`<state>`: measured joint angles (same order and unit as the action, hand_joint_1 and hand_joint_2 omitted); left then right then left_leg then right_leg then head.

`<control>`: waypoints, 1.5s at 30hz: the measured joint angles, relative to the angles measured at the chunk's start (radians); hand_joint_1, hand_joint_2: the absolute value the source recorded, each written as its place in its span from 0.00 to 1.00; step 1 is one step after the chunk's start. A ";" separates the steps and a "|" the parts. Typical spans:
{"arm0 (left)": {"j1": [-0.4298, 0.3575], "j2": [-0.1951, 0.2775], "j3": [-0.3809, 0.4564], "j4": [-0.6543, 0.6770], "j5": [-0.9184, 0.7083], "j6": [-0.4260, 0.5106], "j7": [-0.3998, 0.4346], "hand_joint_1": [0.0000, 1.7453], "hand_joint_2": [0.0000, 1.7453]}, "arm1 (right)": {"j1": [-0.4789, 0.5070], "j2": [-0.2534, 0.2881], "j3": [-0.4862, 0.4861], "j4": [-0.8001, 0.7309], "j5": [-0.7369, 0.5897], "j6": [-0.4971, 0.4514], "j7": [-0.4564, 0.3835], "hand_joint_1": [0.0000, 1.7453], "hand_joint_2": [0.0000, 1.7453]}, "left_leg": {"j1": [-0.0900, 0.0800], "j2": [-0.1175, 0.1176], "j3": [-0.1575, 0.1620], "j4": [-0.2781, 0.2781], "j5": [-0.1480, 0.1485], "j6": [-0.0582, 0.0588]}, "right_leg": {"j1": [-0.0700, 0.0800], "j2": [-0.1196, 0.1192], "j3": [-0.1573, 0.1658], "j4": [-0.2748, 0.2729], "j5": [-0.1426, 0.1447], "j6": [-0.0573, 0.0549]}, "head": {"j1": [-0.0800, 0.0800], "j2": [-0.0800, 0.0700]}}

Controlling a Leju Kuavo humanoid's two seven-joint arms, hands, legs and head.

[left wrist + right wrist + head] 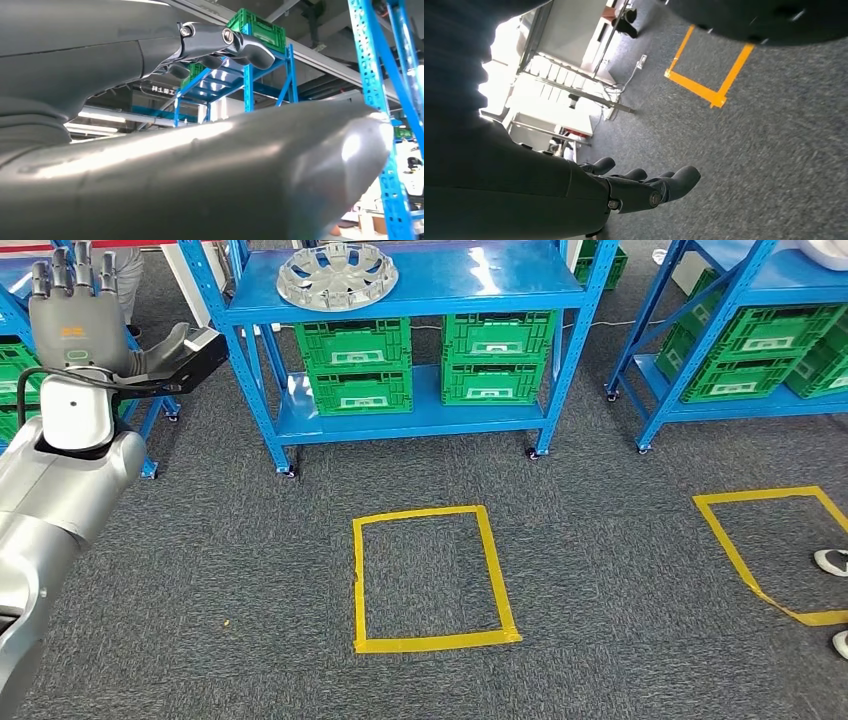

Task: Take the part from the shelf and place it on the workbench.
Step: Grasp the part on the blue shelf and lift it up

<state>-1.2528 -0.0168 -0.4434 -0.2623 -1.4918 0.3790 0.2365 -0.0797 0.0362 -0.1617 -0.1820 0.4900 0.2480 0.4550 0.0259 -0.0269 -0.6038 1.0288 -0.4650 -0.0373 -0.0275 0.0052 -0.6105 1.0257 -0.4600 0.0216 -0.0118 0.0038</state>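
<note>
Clearly the part (337, 275) (a silver wheel cover) lies on the top board of the blue shelf (420, 306), well apart from both hands. The left hand (75, 315) is raised at the head view's left, fingers straight and apart, holding nothing. The right hand (644, 187) hangs over the carpet, fingers loosely extended, empty too. Risk, as I judge it: the cover is wide, thin and slick, so a one-handed grasp at its rim could let it tip or slide off the board; the raised arm could also knock the shelf's post. A white desk shows in the right wrist view, and the cover's far rim is cut off.
</note>
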 joint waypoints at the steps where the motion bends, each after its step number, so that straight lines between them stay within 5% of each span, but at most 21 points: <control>1: 0.000 0.000 -0.002 0.000 -0.001 0.000 -0.002 0.00 0.00 | -0.002 0.000 0.000 0.000 -0.001 0.000 0.000 0.00 1.00 | 0.000 0.000 0.000 0.000 0.000 0.000 | 0.000 0.000 0.000 0.000 0.000 0.000 | 0.000 0.000; 17: 0.053 -0.010 -0.057 0.011 -0.028 -0.010 -0.045 0.00 0.00 | -0.006 0.012 0.003 0.000 0.033 0.000 0.012 0.00 1.00 | 0.000 0.000 0.000 0.000 0.000 0.000 | 0.000 0.000 0.000 0.000 0.000 0.000 | 0.000 0.000; 25: 0.058 -0.011 -0.067 0.008 -0.042 -0.006 -0.039 0.00 0.00 | -0.004 0.017 0.003 0.000 0.039 0.000 0.018 0.00 1.00 | -0.002 0.003 0.013 -0.021 0.008 0.028 | -0.009 -0.001 0.003 -0.005 -0.002 0.017 | 0.001 0.000; 30: 0.070 -0.018 -0.069 0.008 -0.045 -0.004 -0.037 0.00 0.00 | 0.004 0.012 0.003 0.000 0.041 0.000 0.019 0.00 1.00 | 0.002 0.007 0.026 -0.038 0.012 0.040 | -0.008 -0.001 -0.126 0.243 -0.103 0.027 | 0.002 0.000; 32: 0.076 -0.020 -0.069 0.009 -0.045 -0.004 -0.037 0.00 0.00 | 0.007 0.010 0.003 0.000 0.041 0.000 0.019 0.00 1.00 | 0.006 0.005 0.026 -0.028 0.004 0.031 | -0.012 -0.001 -0.119 0.214 -0.065 0.033 | 0.002 0.000; 34: 0.078 -0.020 -0.069 0.009 -0.046 -0.003 -0.036 0.00 0.00 | 0.007 0.008 0.003 0.000 0.042 0.000 0.018 0.00 1.00 | 0.011 0.004 0.023 -0.009 -0.011 0.015 | -0.017 0.000 -0.060 0.091 -0.009 0.038 | 0.002 0.000; 36: 0.077 -0.021 -0.069 0.008 -0.046 -0.002 -0.036 0.00 0.00 | 0.006 0.008 0.003 0.000 0.042 0.000 0.018 0.00 1.00 | 0.010 0.001 0.019 0.005 -0.024 -0.002 | -0.016 0.005 -0.025 0.027 0.002 0.025 | 0.002 0.000; 41: 0.075 -0.027 -0.070 0.008 -0.051 -0.001 -0.040 0.00 0.00 | 0.004 0.007 0.003 0.000 0.042 -0.002 0.013 0.00 1.00 | 0.012 0.011 0.007 0.039 -0.050 -0.026 | -0.011 0.004 -0.011 0.024 -0.018 -0.025 | 0.001 0.000; 45: 0.082 -0.029 -0.074 0.010 -0.052 -0.001 -0.043 0.00 0.00 | 0.006 0.007 0.003 0.000 0.044 -0.002 0.016 0.00 1.00 | 0.003 0.020 -0.130 0.269 -0.119 -0.019 | -0.004 0.003 0.012 0.022 -0.036 -0.042 | -0.001 0.000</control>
<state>-1.1707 -0.0454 -0.5169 -0.2521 -1.5442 0.3781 0.1939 -0.0733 0.0437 -0.1588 -0.1816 0.5343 0.2464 0.4714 0.0286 -0.0067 -0.7337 1.2982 -0.5842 -0.0562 -0.0314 0.0078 -0.5985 1.0482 -0.4960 -0.0207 -0.0131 0.0038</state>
